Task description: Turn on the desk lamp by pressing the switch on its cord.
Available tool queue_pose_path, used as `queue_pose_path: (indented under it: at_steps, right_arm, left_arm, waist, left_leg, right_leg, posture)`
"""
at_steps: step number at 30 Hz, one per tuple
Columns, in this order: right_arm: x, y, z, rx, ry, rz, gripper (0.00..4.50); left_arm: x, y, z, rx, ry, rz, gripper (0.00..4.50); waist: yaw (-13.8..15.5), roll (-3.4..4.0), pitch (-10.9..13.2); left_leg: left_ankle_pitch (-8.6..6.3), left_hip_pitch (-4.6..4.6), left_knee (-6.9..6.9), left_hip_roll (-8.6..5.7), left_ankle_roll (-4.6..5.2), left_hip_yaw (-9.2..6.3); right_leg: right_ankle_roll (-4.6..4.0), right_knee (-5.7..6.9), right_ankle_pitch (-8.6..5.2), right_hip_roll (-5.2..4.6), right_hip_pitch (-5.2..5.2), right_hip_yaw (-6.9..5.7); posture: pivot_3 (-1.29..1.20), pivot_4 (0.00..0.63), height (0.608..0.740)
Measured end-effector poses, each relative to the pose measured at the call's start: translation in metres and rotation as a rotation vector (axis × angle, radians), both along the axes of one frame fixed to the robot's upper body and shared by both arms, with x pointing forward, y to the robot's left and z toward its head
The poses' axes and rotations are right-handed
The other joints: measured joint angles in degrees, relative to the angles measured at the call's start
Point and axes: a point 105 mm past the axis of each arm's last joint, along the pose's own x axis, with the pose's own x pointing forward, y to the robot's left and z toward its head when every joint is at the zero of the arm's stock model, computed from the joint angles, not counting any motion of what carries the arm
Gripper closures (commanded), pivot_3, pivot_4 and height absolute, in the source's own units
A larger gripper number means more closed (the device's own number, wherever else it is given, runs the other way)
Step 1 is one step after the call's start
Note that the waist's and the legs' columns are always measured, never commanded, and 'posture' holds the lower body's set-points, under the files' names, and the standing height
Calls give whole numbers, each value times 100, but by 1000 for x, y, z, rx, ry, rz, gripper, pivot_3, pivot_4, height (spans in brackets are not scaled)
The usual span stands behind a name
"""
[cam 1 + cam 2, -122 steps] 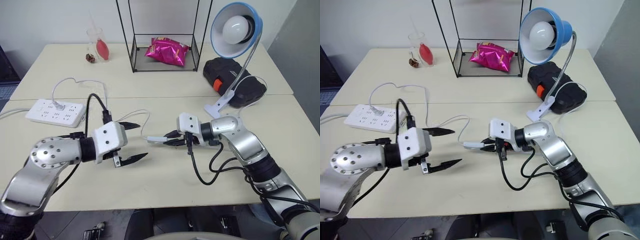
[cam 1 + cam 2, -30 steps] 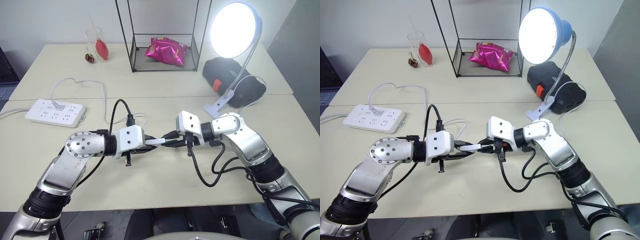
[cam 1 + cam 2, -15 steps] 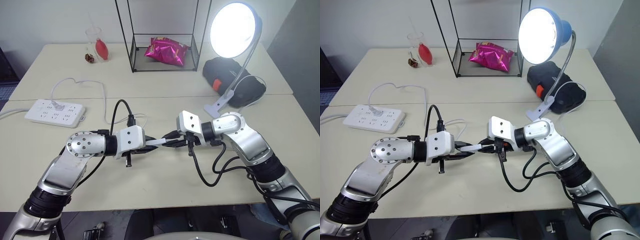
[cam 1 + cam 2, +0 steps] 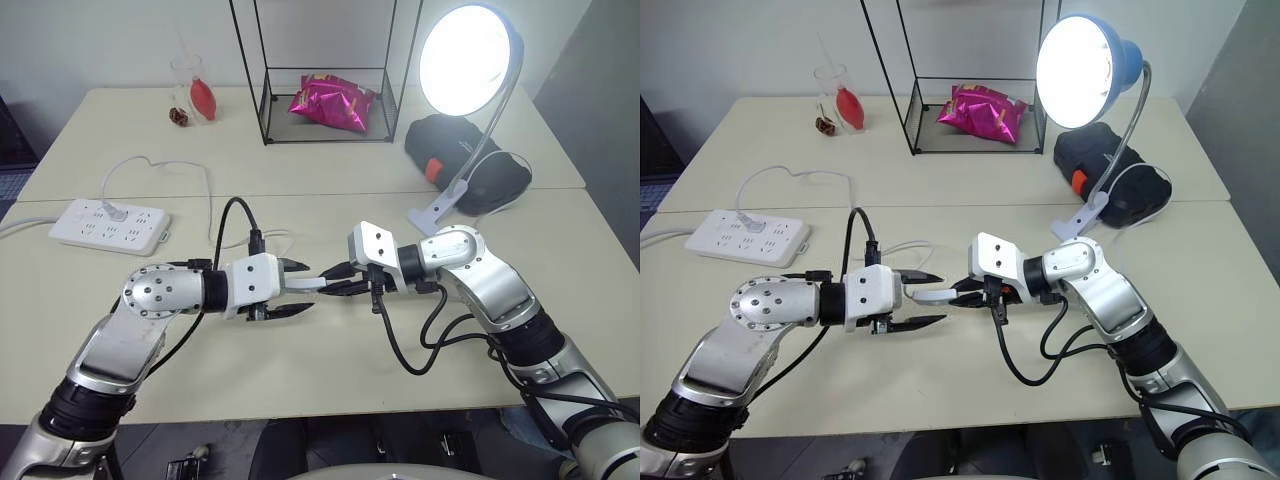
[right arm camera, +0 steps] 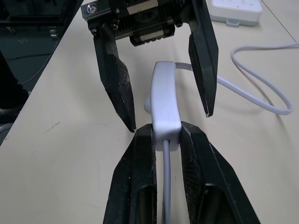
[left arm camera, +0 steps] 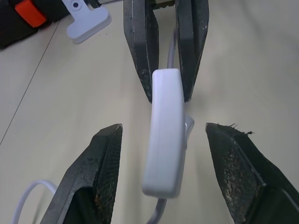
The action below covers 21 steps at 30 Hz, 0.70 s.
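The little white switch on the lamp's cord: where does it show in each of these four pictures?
Left eye view: the switch sits mid-table between the two arms.
Right eye view: same spot, slightly left of centre.
Left wrist view: centre, upright, between the left gripper's open jaws.
Right wrist view: centre, its near end clamped by the right gripper.
Shared landmark: the right gripper's black jaws pinching one end of the switch.
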Motion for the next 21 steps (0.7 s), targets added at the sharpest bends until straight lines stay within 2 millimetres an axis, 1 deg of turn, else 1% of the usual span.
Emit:
queue_pose_path:
  at_steps: [4,7,8,10,11,14,18,21]
  right_arm:
    - [7,-1,-4,2,13,-21,4141]
    - [23,-3,-8,-8,3,-61,4141]
    - [31,-3,-9,-9,-14,-82,4141]
    - [38,-2,-10,-4,-24,-96,4141]
    - [47,0,-12,-1,-43,-117,4141]
    - [58,0,-18,0,-50,-148,4141]
    - [70,5,-29,-5,-53,-171,4141]
    - [77,7,-37,-20,-69,-175,4141]
  left_arm:
    - [-4,5,6,-9,-19,14,1568]
    - [-11,10,12,-13,-26,27,1568]
    - [-13,14,13,-16,-22,46,1568]
    - [-15,20,12,-27,-6,78,1568]
    - [-17,24,11,-43,18,111,1568]
    - [-19,32,10,-63,42,164,1568]
    - [-26,36,9,-74,65,192,1568]
    - [-27,39,9,-73,68,212,1568]
  waist:
    - [0,0,0]
    - [-12,0,0]
    - [-12,0,0]
    - [-20,1,0]
    - [-28,1,0]
    - [-36,1,1]
    - [-42,2,1]
    - [-39,2,1]
  left_leg:
    - [0,0,1,0,0,0]
    - [0,3,1,0,0,3]
    - [0,3,0,2,0,3]
    - [0,4,-2,4,0,4]
    - [0,3,-2,6,0,3]
    - [0,3,-2,7,0,4]
    - [0,3,-2,4,0,6]
    - [0,4,-2,4,0,5]
  right_leg:
    - [0,0,0,0,0,0]
    - [0,1,0,0,0,2]
    - [0,0,0,0,0,1]
    - [0,0,0,0,-2,1]
    - [0,0,0,0,-2,0]
    - [-2,-1,0,0,-2,0]
    - [-2,0,0,-1,-2,2]
    - [-3,1,0,-1,-2,1]
  posture:
    - [0,150,740]
    - [0,150,740]
    - [0,150,740]
    - [0,150,740]
    - [0,150,740]
    - [0,150,740]
    - [0,150,740]
    - [0,150,740]
